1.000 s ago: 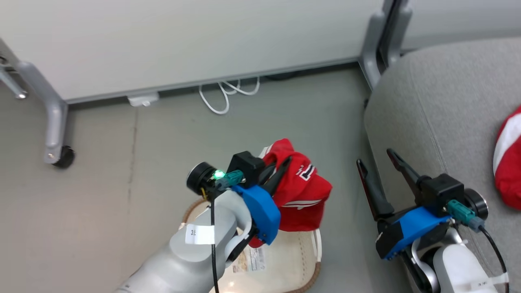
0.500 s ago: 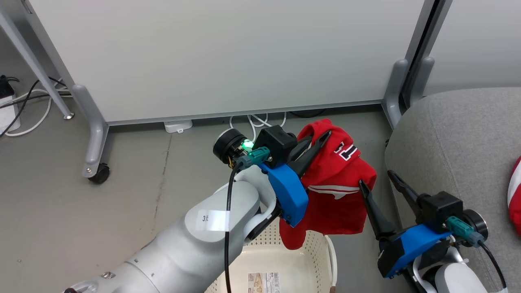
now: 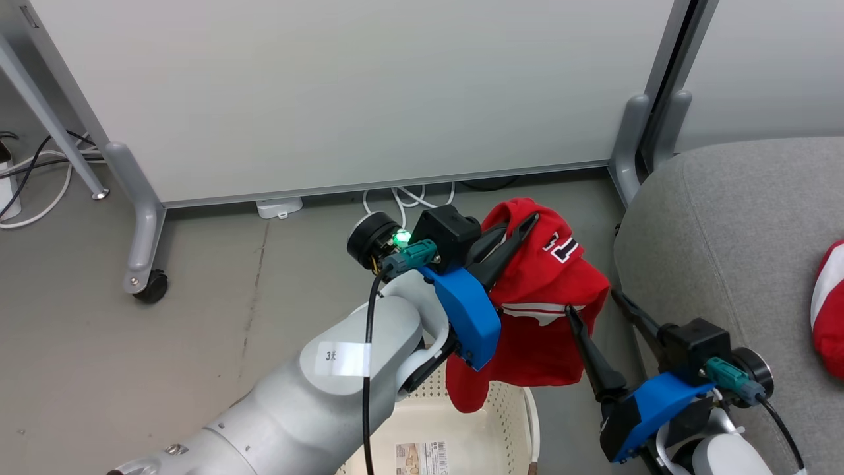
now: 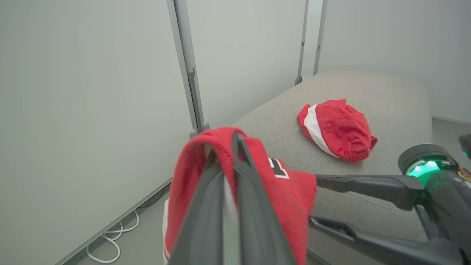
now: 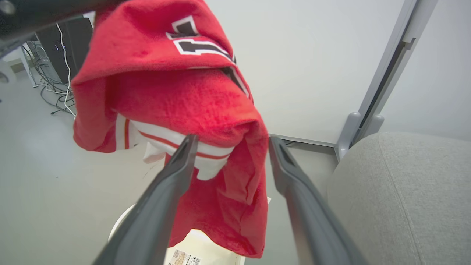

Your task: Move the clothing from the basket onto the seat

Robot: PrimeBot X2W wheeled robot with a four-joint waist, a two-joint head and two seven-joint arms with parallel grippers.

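My left gripper (image 3: 521,224) is shut on a red garment with white stripes and black-and-white numerals (image 3: 547,310). This piece of clothing hangs above the cream perforated basket (image 3: 508,402) at the bottom of the head view. My right gripper (image 3: 593,302) stands open beside the garment's right edge, its fingers (image 5: 184,162) on either side of a hanging fold (image 5: 184,92). The grey seat (image 3: 738,231) lies to the right, and a second red garment with a white stripe (image 4: 340,127) rests on it. The left wrist view has the shut fingers (image 4: 243,184) buried in red fabric.
White partition panels stand behind on grey legs, one with a caster (image 3: 150,288). White cables (image 3: 402,198) and a small white box (image 3: 279,207) lie at the panel's foot. Grey floor spreads to the left of the basket.
The head view has shifted. My left gripper has lifted the red garment higher above the basket and nearer the seat. The right gripper now stands close against the garment's hanging edge.
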